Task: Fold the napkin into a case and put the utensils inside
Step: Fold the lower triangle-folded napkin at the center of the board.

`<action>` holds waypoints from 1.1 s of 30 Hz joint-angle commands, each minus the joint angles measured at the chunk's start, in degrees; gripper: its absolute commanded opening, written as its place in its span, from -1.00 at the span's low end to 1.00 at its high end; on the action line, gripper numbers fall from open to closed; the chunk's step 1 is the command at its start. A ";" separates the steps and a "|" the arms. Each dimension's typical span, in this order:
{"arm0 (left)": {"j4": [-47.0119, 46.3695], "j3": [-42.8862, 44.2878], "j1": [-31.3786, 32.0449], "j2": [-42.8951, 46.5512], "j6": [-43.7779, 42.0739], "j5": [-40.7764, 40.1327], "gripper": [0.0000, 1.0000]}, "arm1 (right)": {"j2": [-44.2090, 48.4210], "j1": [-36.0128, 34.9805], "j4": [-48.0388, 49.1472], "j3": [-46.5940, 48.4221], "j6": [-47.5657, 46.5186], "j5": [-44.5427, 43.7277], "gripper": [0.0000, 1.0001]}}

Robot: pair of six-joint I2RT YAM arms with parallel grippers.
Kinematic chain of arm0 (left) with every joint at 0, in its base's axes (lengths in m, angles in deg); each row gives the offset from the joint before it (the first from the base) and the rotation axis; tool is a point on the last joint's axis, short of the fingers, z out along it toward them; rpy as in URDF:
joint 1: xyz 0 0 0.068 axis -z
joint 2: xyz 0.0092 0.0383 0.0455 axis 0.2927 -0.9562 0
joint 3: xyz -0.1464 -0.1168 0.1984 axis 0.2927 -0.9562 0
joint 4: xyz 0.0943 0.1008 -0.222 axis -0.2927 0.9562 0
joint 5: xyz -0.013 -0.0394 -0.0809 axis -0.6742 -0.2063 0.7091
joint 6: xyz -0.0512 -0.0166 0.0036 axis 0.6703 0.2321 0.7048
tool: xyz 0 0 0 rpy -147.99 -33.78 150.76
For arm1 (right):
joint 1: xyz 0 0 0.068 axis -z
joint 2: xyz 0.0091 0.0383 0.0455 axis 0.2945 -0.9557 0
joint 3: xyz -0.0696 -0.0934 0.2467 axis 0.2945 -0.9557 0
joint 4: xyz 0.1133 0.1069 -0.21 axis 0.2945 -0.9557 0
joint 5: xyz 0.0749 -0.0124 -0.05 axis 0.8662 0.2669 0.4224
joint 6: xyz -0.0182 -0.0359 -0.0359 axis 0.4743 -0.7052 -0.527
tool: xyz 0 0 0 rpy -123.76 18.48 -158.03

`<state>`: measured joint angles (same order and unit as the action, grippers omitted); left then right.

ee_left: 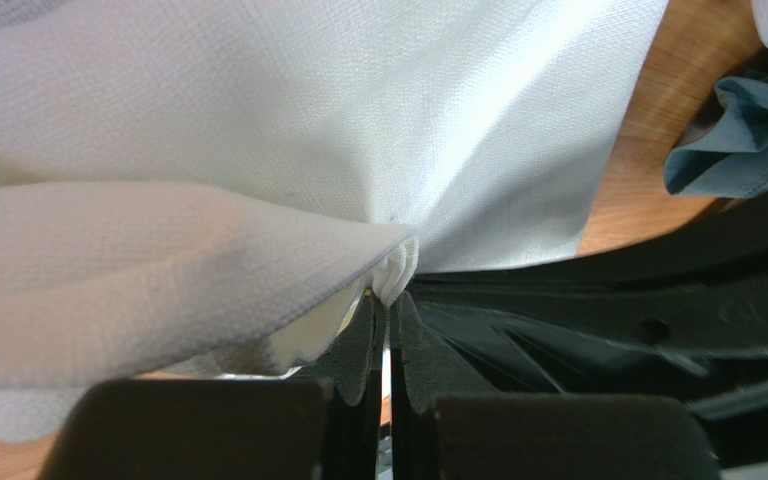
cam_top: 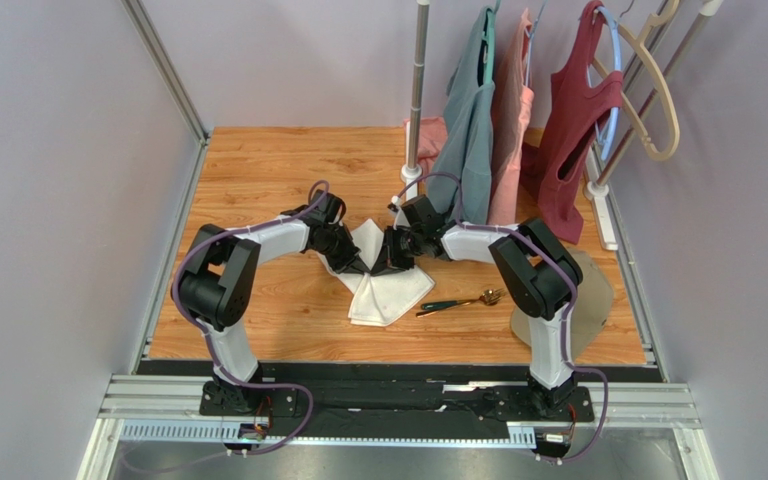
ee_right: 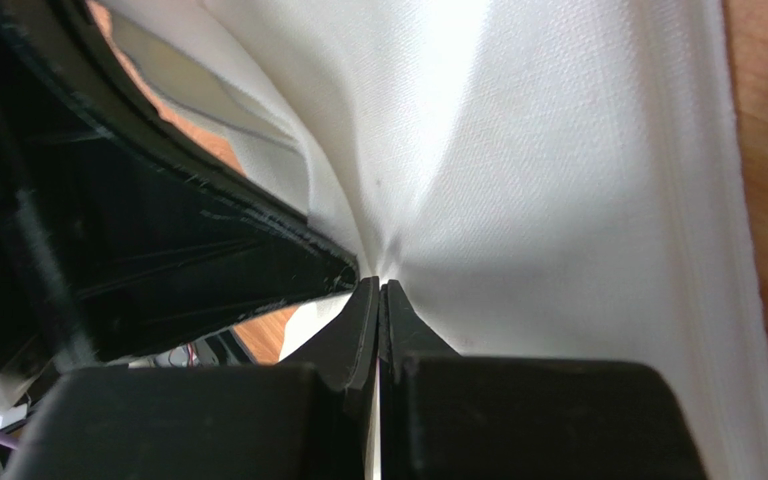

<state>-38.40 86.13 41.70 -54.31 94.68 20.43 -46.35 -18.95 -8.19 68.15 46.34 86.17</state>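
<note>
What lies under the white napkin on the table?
Wooden table shows under the napkin where it is lifted. The utensils lie beside it, not under it. Anything beneath its flat folded part is covered and cannot be seen.

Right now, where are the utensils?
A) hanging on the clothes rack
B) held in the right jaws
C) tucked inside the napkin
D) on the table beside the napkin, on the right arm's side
D: in the top view the utensils lie on the bare wood of the table, beside the napkin, with nothing gripping them.
</note>
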 commanded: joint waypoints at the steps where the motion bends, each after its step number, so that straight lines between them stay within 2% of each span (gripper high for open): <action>1: -0.05 1.58 0.36 -0.31 -0.28 -0.47 -1.00 | 5.17 1.09 -3.67 0.41 -2.92 -2.02 -1.00; 13: -0.14 3.59 0.71 -2.42 0.07 0.15 -1.00 | 0.70 1.18 -2.98 -1.26 -4.42 -3.95 -1.00; 24: -1.46 4.39 1.42 -6.11 0.60 -0.38 -1.00 | 1.49 1.18 -2.88 -1.79 -4.25 -3.25 -1.00; 30: -2.07 3.16 1.42 -6.73 0.51 -0.47 -1.00 | 7.37 0.66 -5.69 -3.28 -7.67 -4.13 -1.00; 33: -2.34 3.07 1.42 -7.08 0.43 -0.03 -1.00 | 11.85 -1.88 -8.49 -4.68 -11.53 -6.57 -0.92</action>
<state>-39.69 89.76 42.54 -59.49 95.03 21.81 -41.73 -18.03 -13.13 65.00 40.62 82.76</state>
